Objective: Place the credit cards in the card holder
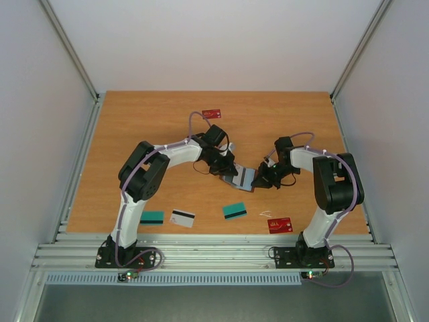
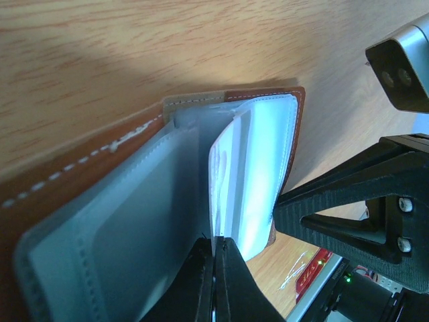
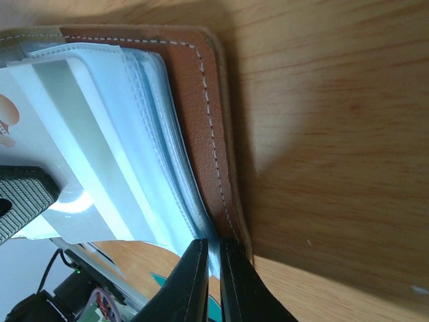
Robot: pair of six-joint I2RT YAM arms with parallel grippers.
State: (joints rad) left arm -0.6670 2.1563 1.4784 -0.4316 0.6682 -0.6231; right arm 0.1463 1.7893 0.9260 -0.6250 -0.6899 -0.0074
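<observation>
Top external view first: the wooden surface (image 1: 134, 127) carries everything, and both arms meet mid-surface at the card holder (image 1: 245, 178), which lies open there. On it, the left claw (image 2: 214, 268) is clenched on one clear sleeve, while the right claw (image 3: 213, 268) pinches the sleeve stack's edge beside the brown cover.

Loose credit cards lie around:
- teal card (image 1: 152, 217)
- second teal card (image 1: 234, 210)
- white striped card (image 1: 182, 218)
- near red card (image 1: 280, 225)
- far red card (image 1: 212, 113)

My worry is that opposing tugs on thin plastic could tear a sleeve or let it slip, and the holder would flop shut. Neither claw is free to fetch a card.

Writing? There's white print on the red cards and orange marks on a pale sleeved card (image 3: 47, 94), but all of it is too small to read.
</observation>
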